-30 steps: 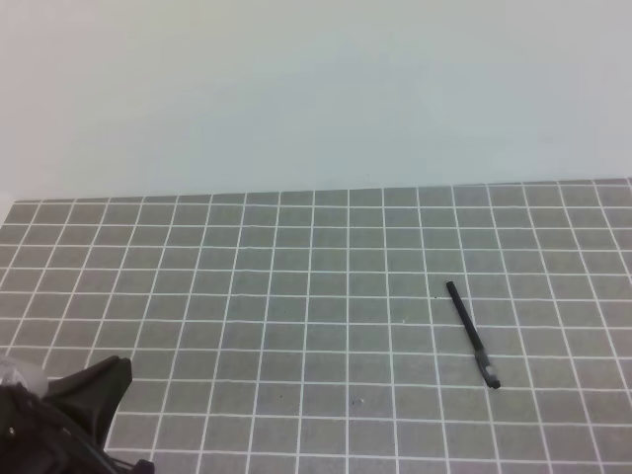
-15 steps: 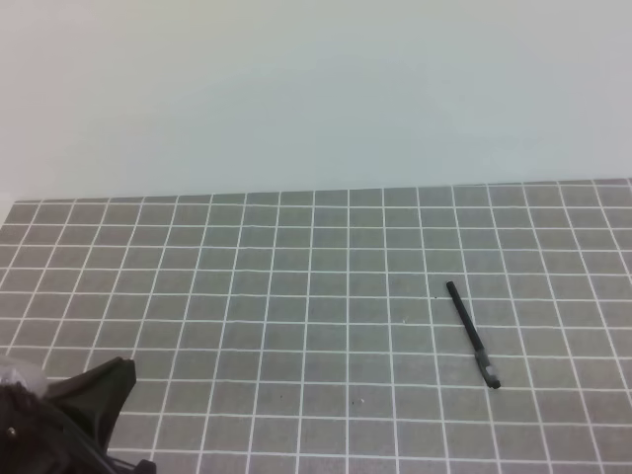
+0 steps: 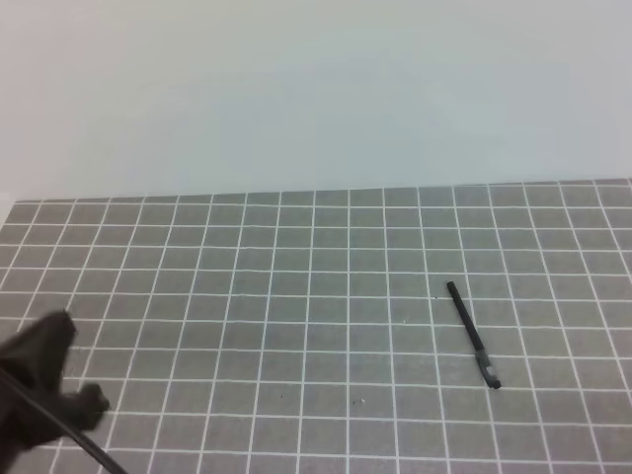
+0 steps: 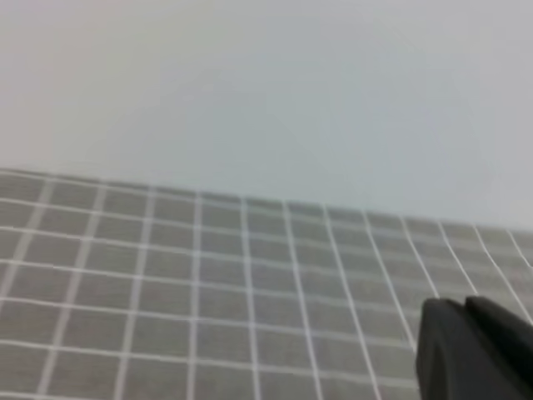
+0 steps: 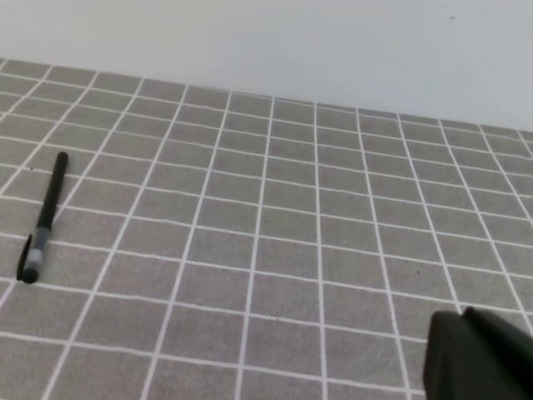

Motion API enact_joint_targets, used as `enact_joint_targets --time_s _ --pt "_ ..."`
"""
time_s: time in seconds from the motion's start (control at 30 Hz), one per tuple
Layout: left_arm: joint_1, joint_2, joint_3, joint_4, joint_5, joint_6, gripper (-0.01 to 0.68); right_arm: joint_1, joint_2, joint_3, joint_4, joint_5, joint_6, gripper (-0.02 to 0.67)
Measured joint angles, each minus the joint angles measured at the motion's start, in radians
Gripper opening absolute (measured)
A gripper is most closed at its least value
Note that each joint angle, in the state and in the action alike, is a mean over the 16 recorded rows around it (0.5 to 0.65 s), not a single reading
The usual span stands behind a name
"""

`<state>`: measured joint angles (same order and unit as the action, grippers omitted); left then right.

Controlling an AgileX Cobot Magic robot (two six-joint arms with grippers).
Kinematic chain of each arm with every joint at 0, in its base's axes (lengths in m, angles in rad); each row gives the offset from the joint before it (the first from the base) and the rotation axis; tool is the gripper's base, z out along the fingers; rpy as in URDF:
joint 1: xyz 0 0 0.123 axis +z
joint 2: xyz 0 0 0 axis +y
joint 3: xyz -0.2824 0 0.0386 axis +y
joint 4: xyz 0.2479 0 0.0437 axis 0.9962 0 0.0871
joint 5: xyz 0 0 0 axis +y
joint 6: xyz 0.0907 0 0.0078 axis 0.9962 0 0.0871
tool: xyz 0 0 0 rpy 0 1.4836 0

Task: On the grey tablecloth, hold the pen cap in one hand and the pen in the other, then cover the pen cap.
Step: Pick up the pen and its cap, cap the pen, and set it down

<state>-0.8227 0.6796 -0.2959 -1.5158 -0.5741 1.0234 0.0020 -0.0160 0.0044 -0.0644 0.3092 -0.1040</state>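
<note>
The pen [image 3: 471,336] lies alone on the grey tablecloth [image 3: 296,296] at the right, slanting from upper left to lower right, with a greyish lower end. It also shows in the right wrist view [image 5: 46,212] at the far left. No separate pen cap is in view. My left gripper [image 3: 67,367] is a blurred black shape at the lower left, far from the pen; only a dark finger [image 4: 466,354] shows in its wrist view. My right gripper is outside the high view; one dark finger [image 5: 475,358] shows in its wrist view, well right of the pen.
The gridded cloth ends at a plain pale wall [image 3: 316,89] along the back. A black cable [image 3: 59,425] runs from the left arm toward the bottom edge.
The left arm has moved up and left in the high view and is motion-blurred. The pen has not moved.
</note>
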Motion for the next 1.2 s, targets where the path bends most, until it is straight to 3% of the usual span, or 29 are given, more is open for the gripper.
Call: enact_joint_targets --time_s 0.4,0.6,0.8,1.2 --pt "0.300 -0.002 -0.001 0.561 0.063 -0.415 -0.002 0.000 0.000 0.000 0.000 0.000 0.000 -0.001" --pt "0.386 -0.026 -0.001 0.855 0.068 -0.572 -0.002 0.000 0.000 0.000 0.000 0.000 0.000 -0.001" --pt "0.454 -0.088 -0.001 1.050 0.103 -0.644 -0.002 0.000 0.000 0.000 0.000 0.000 0.000 -0.001" --pt "0.644 -0.329 0.047 1.241 0.489 -0.824 -0.002 0.000 0.001 0.000 0.000 0.000 0.000 -0.001"
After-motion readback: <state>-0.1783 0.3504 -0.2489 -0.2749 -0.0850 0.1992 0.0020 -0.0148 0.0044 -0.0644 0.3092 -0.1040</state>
